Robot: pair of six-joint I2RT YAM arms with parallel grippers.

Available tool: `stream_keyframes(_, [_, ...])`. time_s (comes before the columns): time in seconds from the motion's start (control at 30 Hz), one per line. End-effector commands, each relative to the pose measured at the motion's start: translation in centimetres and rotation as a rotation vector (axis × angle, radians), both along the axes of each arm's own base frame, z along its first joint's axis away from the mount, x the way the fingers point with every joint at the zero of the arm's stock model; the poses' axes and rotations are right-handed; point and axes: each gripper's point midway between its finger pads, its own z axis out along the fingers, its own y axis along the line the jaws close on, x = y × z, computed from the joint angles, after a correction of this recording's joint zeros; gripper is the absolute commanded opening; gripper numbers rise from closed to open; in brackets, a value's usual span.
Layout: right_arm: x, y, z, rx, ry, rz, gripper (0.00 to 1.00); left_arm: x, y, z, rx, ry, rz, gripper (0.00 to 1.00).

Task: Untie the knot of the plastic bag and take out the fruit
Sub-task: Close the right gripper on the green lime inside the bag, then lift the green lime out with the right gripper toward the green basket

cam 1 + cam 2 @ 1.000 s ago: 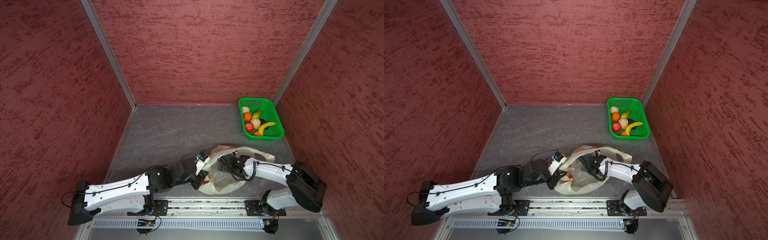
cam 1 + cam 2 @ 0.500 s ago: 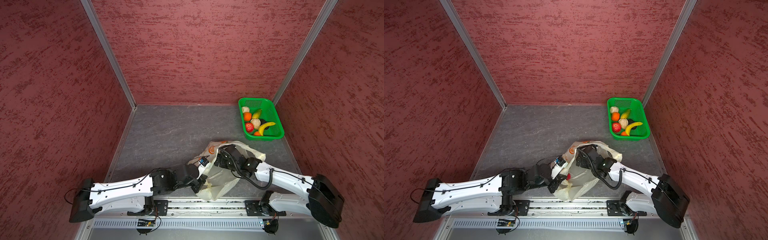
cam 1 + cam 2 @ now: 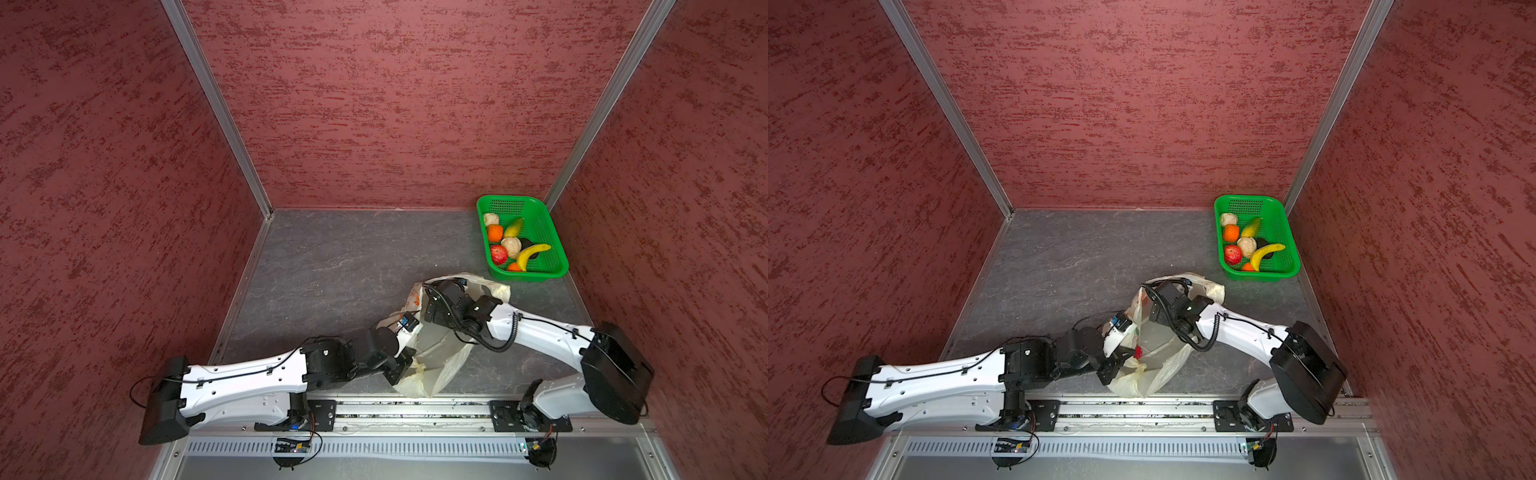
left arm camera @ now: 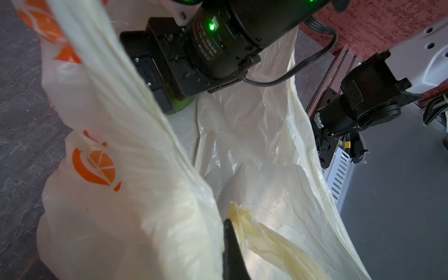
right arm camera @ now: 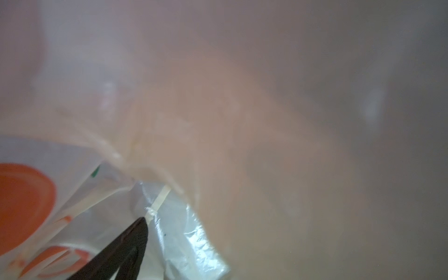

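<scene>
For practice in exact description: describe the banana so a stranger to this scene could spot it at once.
In the far right corner of the grey floor stands a green basket. The banana lies at its near end, beside a cream lump. It alone is long, curved and bright yellow; its neighbours are rounder.

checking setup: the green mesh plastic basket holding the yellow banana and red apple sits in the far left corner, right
No. The green mesh plastic basket holding the yellow banana and red apple sits in the far right corner, as both top views show.
</scene>
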Motion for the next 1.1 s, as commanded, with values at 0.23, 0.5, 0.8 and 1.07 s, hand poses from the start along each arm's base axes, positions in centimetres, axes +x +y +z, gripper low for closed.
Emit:
stream_keyframes(0.23, [2.4, -1.0, -2.5, 0.018, 0.010, -0.166, 0.97, -0.3, -0.4, -0.1, -0.011, -0.003, -0.022, 0.00])
stream_keyframes(0.5, [2.8, -1.1, -3.5, 0.014, 0.006, -0.180, 0.78, -0.3, -0.2, 0.0, -0.005, -0.007, -0.021, 0.00])
stream_keyframes(0.8, [2.6, 1.4, -0.6, 0.116, -0.035, -0.021, 0.60, 0.5, -0.3, 0.1, 0.006, -0.034, 0.007, 0.00])
stream_keyframes(1.07, [0.7, 4.5, 3.1, 0.232, -0.049, 0.173, 0.58, 2.3, -0.1, 0.5, 0.005, -0.062, 0.066, 0.00])
